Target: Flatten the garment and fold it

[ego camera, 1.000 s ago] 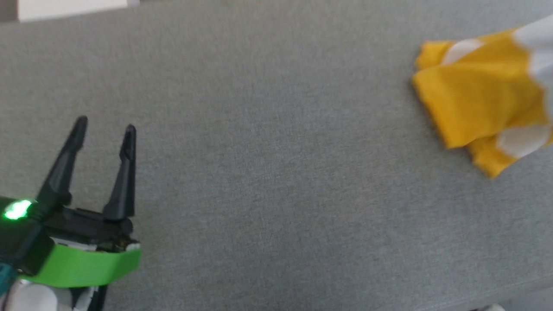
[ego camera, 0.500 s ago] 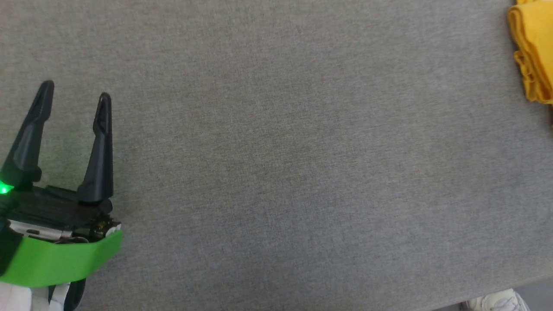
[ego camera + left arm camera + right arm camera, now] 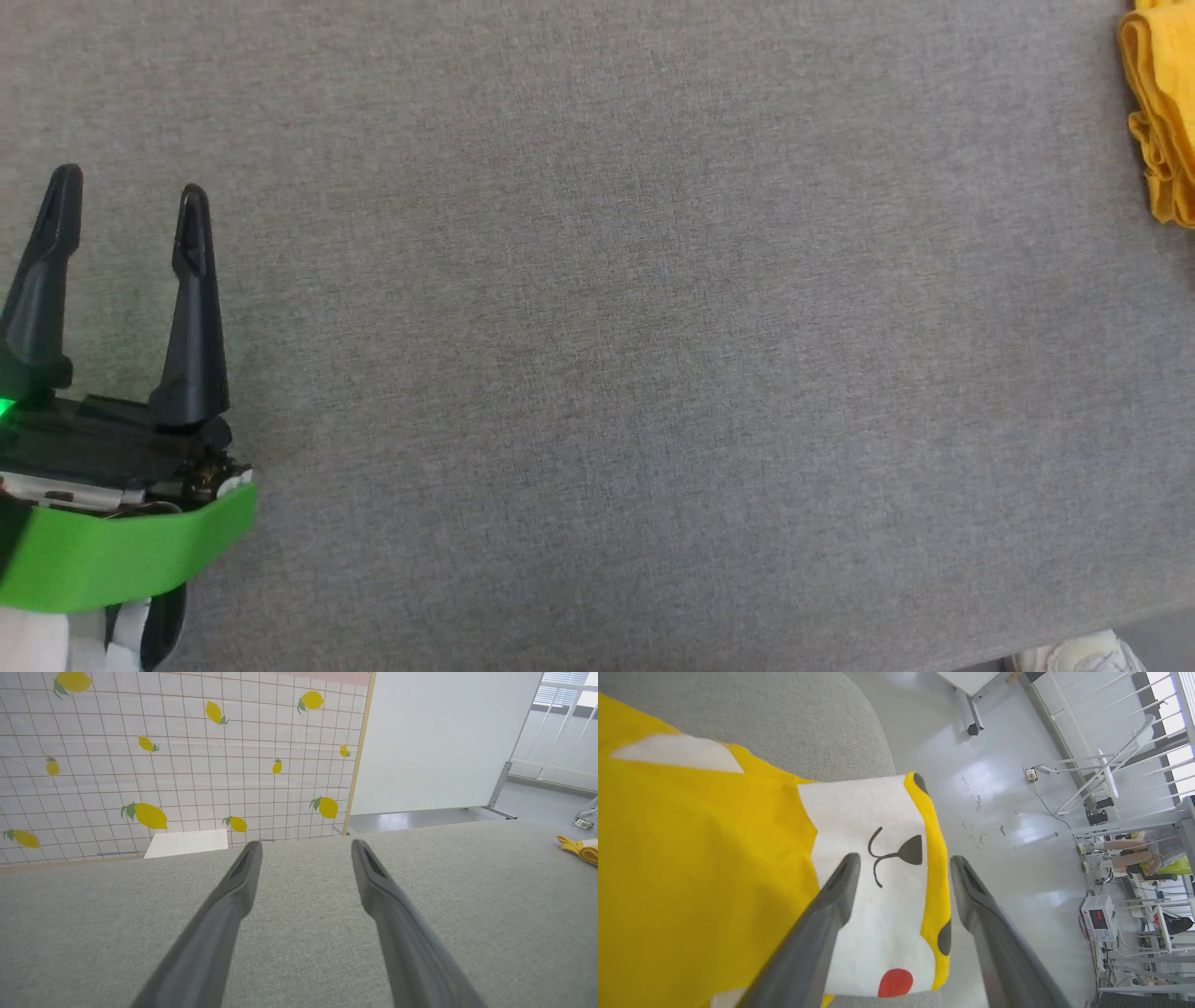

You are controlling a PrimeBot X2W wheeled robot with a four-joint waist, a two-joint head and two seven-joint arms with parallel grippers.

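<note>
Mustard-yellow cotton, thin and limp: the T-shirt (image 3: 691, 868) lay bunched at the far right of the grey fabric worktop (image 3: 597, 355), by its rounded corner. Its white printed patch (image 3: 882, 914) reached the edge there and seemed to hang slightly over the floor (image 3: 1008, 812).

Right gripper (image 3: 904, 857): jaws apart, poised over the patch, nothing clamped. Left gripper (image 3: 129, 182): jaws apart over bare worktop, well apart from the shirt.

Handling (judgement): light, soft, no stiffness. It will drape and drag on the textured cover rather than slide, and a pinch could take several layers at once. Best holds are probably a single-layer hem or shoulder seam, one per gripper.

Orientation: the head view showed a stacked fold running up-down at its right edge. In the right wrist view the patch's long side ran roughly along the fingers. Collar and hem could not be told, so the long axis remained uncertain.
</note>
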